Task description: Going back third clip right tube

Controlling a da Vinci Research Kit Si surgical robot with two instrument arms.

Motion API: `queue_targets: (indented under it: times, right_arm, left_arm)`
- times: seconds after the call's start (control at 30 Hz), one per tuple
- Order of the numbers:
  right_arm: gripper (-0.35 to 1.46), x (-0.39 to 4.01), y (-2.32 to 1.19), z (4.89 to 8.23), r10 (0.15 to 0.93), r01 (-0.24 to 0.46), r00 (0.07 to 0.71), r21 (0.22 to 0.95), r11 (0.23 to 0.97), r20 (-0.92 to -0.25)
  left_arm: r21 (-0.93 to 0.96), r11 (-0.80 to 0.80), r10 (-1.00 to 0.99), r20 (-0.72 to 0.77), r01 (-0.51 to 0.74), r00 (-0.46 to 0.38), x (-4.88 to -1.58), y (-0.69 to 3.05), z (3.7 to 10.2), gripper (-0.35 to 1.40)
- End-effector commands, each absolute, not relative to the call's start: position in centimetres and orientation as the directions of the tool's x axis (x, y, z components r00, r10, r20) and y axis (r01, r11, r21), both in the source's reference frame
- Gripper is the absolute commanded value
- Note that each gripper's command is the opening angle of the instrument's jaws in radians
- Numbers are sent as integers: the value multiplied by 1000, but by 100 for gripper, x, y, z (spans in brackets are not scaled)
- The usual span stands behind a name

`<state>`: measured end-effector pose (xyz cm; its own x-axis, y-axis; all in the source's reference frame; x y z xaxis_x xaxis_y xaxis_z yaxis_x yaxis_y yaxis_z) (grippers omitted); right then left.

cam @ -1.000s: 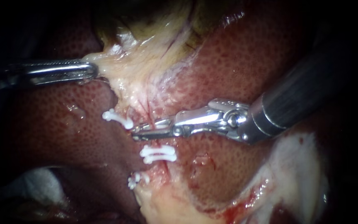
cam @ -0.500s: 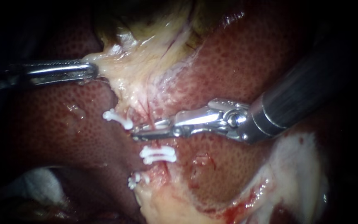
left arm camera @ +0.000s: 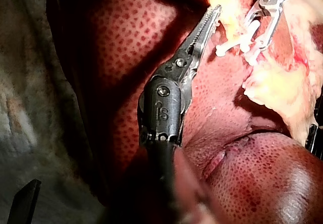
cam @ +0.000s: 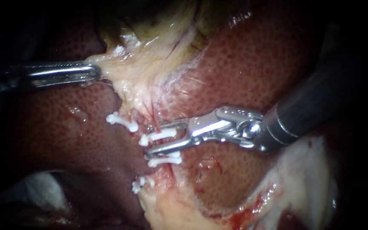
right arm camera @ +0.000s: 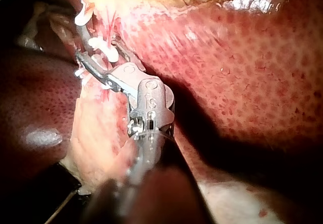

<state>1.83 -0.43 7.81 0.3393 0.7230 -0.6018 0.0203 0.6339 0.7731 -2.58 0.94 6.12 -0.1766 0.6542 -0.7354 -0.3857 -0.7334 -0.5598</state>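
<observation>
My right instrument (cam: 150, 139) comes in from the right, and its jaws stand open around a white clip (cam: 159, 136) that sits across the reddish tube (cam: 151, 114). A second clip (cam: 165, 160) lies just below it on the same tube. Two more clips (cam: 122, 122) (cam: 140, 184) sit to the left. My left instrument (cam: 93, 72) is shut on the pale yellowish tissue (cam: 141, 72) and holds it to the left. The left wrist view shows those jaws (left arm camera: 211, 18) closed on the pale tissue. In the right wrist view the open jaws (right arm camera: 95, 57) straddle a clip (right arm camera: 103, 45).
Dark red liver (cam: 252, 59) surrounds the field on both sides. White gauze (cam: 39, 187) lies at the lower left, and pale bloodstained tissue (cam: 303, 170) at the lower right. The right instrument's dark shaft (cam: 320, 98) crosses the upper right.
The right instrument's jaws, closed across the tube before, have opened and drawn slightly right and down, leaving a new white clip on the tube. The left instrument has not moved.
</observation>
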Motion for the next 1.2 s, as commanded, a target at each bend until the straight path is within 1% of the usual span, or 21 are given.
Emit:
queue_targets:
  times: [0.03,0.1,0.2,0.33,0.43,0.63,0.8,1.03,1.2]
  right_arm:
    - [50,179,-42,779,716,25,340,767,642,-610]
    - [50,168,-40,775,689,43,341,742,669,-640]
    - [50,148,-38,767,623,80,338,681,728,-706]
    - [50,116,-34,754,568,97,332,626,773,-753]
    - [50,92,-32,739,545,111,330,605,788,-771]
    - [50,56,-23,704,522,119,322,581,805,-790]
    - [50,44,-15,682,510,121,320,568,814,-799]
    - [50,42,-13,678,512,122,319,571,812,-797]
    - [50,40,-13,679,512,119,320,570,813,-797]
  left_arm:
    - [-560,-733,654,-735,-386,-176,-258,94,612,-35]
    - [-560,-733,654,-735,-386,-176,-258,94,612,-35]
    - [-560,-733,654,-735,-386,-176,-258,94,612,-35]
    - [-560,-733,654,-735,-386,-176,-258,94,612,-35]
    - [-560,-733,654,-735,-386,-176,-258,94,612,-35]
    - [-560,-733,654,-735,-386,-176,-258,94,613,-35]
    - [-558,-734,653,-736,-387,-177,-260,94,617,-35]
    - [-544,-738,645,-742,-399,-183,-275,84,640,-35]
    - [-545,-745,645,-737,-384,-203,-297,77,666,-35]
